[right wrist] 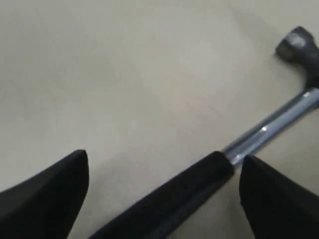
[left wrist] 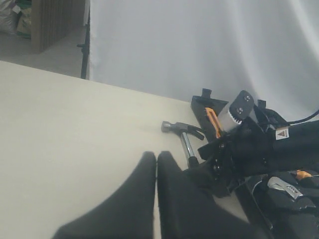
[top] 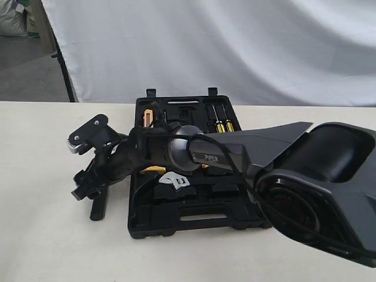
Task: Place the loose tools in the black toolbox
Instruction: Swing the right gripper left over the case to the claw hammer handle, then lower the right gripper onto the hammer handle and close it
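Right gripper (right wrist: pixel 164 160): fingers apart, straddling the claw hammer (right wrist: pixel 209 172). The black shaft runs between the two fingers and sits close to one of them. Contact there can't be confirmed; there is a wide gap on the other side. Not clamped. The steel neck and head stick out past the fingertips.

The hammer lies flat on the bench (top: pixel 47 247), outside the black toolbox (top: pixel 147 224), just beside the box's wall on the left of the exterior view. In the left wrist view the head end points toward the white backdrop (top: pixel 247 47) and the handle end is hidden under the right gripper.

Right arm (top: pixel 223 154) reaches across the open toolbox from the right of the exterior view and covers the hinge line and much of the middle.

Left gripper (left wrist: pixel 156 158): fingers together, nothing between them. It is over the bench, apart from the hammer, pointing level to the left of it.

The toolbox is open flat, with two latches on the far edge and the oblong slot along the near edge. Adjustable wrench (top: pixel 174 181) sits inside the near half, silver head in plain view, body partly under the arm. The far half holds yellow-handled screwdrivers (top: pixel 222 122) and, at its left end, an orange-handled tool (top: pixel 148 117). A yellow item (top: pixel 154 170) peeks out from under the arm near the hinge, too hidden to identify.
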{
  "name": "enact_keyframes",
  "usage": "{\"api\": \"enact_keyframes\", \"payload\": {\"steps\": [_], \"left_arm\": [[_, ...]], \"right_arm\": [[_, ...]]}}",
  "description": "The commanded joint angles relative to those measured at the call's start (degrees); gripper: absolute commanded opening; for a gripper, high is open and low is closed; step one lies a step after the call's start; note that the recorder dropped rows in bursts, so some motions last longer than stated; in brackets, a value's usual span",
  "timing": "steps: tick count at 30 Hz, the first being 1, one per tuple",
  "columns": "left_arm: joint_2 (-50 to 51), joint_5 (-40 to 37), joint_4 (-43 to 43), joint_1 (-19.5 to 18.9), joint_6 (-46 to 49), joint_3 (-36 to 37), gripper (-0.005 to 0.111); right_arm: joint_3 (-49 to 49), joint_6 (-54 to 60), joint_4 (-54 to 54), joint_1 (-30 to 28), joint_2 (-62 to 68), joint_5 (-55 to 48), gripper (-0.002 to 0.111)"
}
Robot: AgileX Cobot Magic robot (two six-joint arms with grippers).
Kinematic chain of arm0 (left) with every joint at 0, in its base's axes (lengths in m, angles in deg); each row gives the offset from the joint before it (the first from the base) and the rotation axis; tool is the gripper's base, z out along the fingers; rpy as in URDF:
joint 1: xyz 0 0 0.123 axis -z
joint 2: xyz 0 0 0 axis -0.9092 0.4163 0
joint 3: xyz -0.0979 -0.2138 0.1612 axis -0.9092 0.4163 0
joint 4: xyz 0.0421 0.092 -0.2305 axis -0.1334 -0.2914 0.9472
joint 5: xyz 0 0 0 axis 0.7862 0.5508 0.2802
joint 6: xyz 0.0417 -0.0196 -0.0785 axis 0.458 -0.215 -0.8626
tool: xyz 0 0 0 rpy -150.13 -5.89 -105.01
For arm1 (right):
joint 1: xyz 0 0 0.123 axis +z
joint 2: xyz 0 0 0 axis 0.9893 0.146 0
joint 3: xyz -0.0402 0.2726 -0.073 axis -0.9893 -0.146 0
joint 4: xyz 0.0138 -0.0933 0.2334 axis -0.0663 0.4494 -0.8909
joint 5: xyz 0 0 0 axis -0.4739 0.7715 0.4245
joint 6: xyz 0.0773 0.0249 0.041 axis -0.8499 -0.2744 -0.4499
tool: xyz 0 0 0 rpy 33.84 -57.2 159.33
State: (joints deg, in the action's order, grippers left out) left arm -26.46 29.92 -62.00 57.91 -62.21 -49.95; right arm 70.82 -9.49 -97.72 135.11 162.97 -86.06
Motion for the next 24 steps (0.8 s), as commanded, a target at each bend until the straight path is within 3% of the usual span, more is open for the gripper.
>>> {"api": "enact_keyframes", "payload": {"steps": [1,10,16,20,24], "left_arm": [[-0.2,0.4,-0.3,-1.5,-0.3,-0.2,0.001],[-0.2,0.4,-0.3,-1.5,-0.3,-0.2,0.001],[-0.2,0.4,-0.3,-1.5,-0.3,-0.2,0.001],[-0.2,0.4,-0.3,-1.5,-0.3,-0.2,0.001],[-0.2,0.4,-0.3,-1.5,-0.3,-0.2,0.001]], "right_arm": [[1.9,-1.4,0.2,-1.4,-0.2,0.2,0.078],[2.5,-1.4,0.2,-1.4,1.3,9.7,0.077],[2.5,-1.4,0.2,-1.6,4.6,12.3,0.07],[2.5,-1.4,0.0,-2.2,5.3,8.6,0.057],[4.9,-1.4,0.1,-2.1,5.3,-2.0,0.024]]}}
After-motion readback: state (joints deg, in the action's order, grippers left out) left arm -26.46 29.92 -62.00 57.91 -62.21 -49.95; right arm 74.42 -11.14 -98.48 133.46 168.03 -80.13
